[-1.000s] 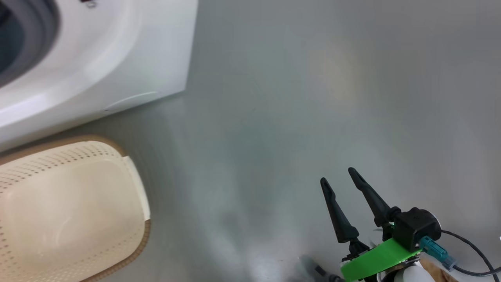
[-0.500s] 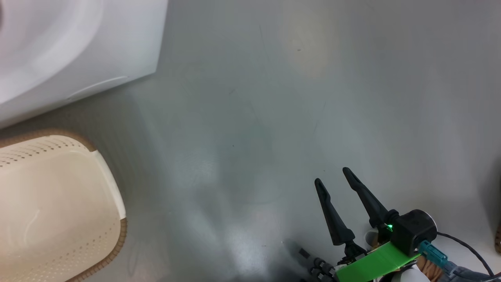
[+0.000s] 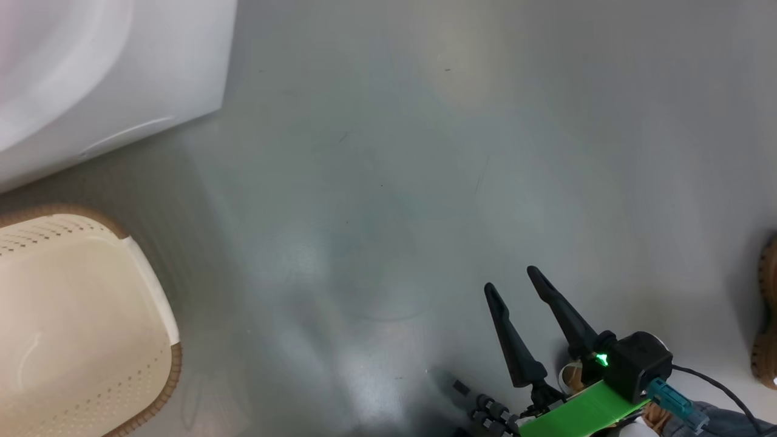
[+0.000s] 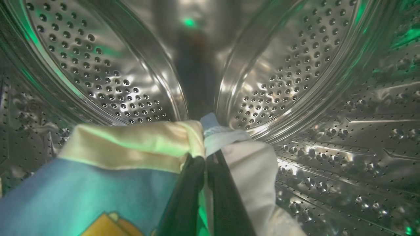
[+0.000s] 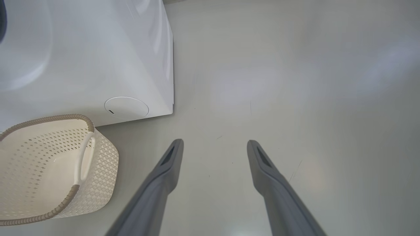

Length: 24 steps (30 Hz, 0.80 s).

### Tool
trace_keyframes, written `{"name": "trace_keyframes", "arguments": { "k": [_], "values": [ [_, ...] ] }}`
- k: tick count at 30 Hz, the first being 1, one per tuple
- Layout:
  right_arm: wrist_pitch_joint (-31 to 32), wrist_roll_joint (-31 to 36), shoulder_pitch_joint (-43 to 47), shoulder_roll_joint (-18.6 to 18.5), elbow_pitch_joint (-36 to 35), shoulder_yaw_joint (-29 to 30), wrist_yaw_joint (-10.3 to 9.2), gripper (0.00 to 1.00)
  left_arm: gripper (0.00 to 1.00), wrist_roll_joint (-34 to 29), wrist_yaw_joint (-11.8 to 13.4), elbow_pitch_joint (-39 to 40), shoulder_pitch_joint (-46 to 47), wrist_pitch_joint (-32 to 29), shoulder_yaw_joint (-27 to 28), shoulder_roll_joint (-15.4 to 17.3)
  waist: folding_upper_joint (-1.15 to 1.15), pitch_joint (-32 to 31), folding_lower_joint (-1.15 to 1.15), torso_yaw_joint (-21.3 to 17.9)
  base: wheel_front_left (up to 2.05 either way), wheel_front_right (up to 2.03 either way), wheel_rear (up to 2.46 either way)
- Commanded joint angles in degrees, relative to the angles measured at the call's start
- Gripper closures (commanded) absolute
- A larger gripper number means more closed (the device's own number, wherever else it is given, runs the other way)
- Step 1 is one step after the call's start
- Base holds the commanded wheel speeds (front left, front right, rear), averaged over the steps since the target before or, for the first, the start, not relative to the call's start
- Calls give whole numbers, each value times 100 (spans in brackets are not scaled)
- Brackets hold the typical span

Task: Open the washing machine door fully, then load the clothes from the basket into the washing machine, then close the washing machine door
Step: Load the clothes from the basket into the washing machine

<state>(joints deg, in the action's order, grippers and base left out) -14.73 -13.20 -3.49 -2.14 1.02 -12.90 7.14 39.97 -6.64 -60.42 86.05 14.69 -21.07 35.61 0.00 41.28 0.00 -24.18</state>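
Observation:
Inside the steel perforated drum (image 4: 288, 75) of the washing machine (image 3: 109, 79), my left gripper (image 4: 205, 157) is shut on the clothes (image 4: 98, 183), a light blue bundle with tan and white patches. The cream basket (image 3: 79, 321) with its brown rim stands on the floor before the washer (image 5: 82, 55) and looks empty inside (image 5: 42, 167). My right gripper (image 3: 513, 279) hangs open over bare floor at the lower right, its fingers (image 5: 170, 164) spread with nothing between them. The washing machine door is out of view.
Grey floor (image 3: 425, 152) spreads right of the washer. A brown woven object (image 3: 766, 315) shows at the right edge. The washer's round lower cap (image 5: 126, 107) sits just above the basket.
The head camera has swung right, so washer and basket slid left in its view. The right gripper stays open in about the same place.

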Motion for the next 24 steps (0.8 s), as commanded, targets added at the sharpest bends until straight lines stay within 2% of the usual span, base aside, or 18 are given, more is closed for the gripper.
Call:
{"name": "trace_keyframes", "arguments": {
  "k": [1,4,5,8,10,11,14,24],
  "values": [
    [-27,-61,164,-74,-86,-165,35,0,100,-146,40,114,1,27,38,284,0,-4,0,-34,0,0,0],
    [-27,-84,185,-74,-88,-182,35,0,100,-244,93,10,-107,28,7,296,0,-22,0,-70,0,0,0],
    [-27,-88,198,-74,-84,-176,35,0,97,-270,99,-55,-128,29,-23,290,0,-34,0,-74,0,0,0],
    [-27,-88,225,-74,-64,-142,35,0,72,-376,158,-229,-123,0,-139,278,0,-71,0,-65,0,0,0],
    [-27,-91,235,-74,-43,-119,35,0,11,-413,183,-365,-123,-143,-212,236,0,-104,0,-41,0,0,0],
    [-27,-95,231,-74,-37,-114,35,0,0,-436,216,-420,-117,-180,-244,215,0,-119,0,-25,0,0,0],
    [-27,-102,203,-74,-29,-118,35,0,0,-479,283,-515,-115,-218,-304,157,0,-153,0,10,0,0,0],
    [-27,-34,84,-74,92,-41,35,0,0,-443,744,-810,-127,-121,-317,-267,0,-436,0,297,0,0,0]
  ]
}}
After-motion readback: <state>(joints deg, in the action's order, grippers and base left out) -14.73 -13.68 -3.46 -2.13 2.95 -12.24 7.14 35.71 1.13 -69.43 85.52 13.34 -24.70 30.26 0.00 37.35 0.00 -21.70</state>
